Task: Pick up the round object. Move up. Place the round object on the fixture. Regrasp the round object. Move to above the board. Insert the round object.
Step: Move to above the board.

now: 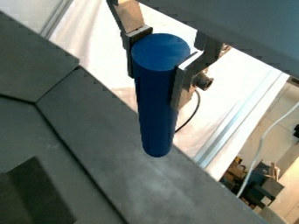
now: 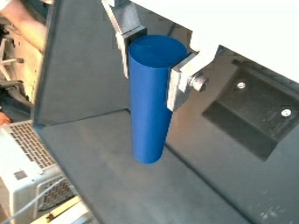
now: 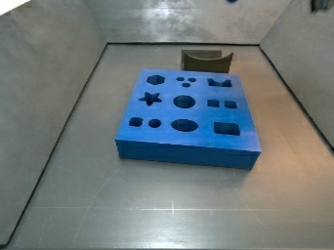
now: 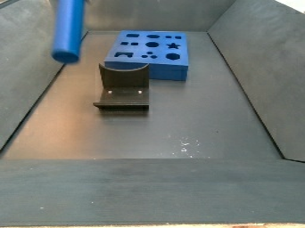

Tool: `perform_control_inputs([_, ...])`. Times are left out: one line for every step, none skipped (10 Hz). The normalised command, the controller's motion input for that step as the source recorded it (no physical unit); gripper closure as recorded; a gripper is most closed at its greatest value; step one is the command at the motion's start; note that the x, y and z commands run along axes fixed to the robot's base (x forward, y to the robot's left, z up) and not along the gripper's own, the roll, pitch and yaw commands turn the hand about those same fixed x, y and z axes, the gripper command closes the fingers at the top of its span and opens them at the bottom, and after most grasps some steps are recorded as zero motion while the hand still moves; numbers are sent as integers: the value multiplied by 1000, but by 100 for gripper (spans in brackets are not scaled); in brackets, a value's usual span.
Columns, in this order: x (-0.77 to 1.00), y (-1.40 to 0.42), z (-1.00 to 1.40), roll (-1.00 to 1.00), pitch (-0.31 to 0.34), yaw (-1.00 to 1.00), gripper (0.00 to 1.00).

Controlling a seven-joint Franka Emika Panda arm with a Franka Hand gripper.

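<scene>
My gripper (image 1: 163, 63) (image 2: 155, 59) is shut on the round object (image 1: 156, 105) (image 2: 149, 105), a smooth blue cylinder peg clamped near its upper end and hanging down between the silver fingers (image 1: 187, 77). In a side view the peg (image 4: 68, 31) hangs high in the air, left of and above the fixture (image 4: 124, 85); the gripper itself is cut off by the frame edge there. The fixture (image 3: 205, 61) is a dark block with a curved notch, standing just beyond the board (image 3: 187, 112) (image 4: 152, 53). The board is a thick blue slab with shaped holes, lying flat.
Grey sloping walls (image 3: 65, 107) (image 4: 256, 80) enclose the floor on all sides. A dark square plate with two screws (image 2: 251, 114) shows on the floor below and beside the peg. Cables and equipment lie outside the enclosure (image 1: 251, 175).
</scene>
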Motion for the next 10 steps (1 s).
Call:
perform_control_inputs([211,81,698,44,177,67,100])
perform_control_inputs([130,29,445,32,166,102,100])
perform_control_inputs([89,6,262,21,153,122,100])
perform_control_inputs([-938,-1000,200,-1000,14,-44,100])
perform_control_inputs([-937,-1000,196,-1000,11,-42,100])
perform_control_inputs([-995,-1000,220,-1000,-26,-35,100])
perform_control_inputs([-1000,-950,200,-1000,-53,-29,100])
perform_control_inputs([-1000,-933,198,-1000,-67,-25,100])
perform_control_inputs([-1000,-906,191,-1000,-78,-23,100])
perform_control_inputs([-1000,-881,189,-1000,-88,-22,100])
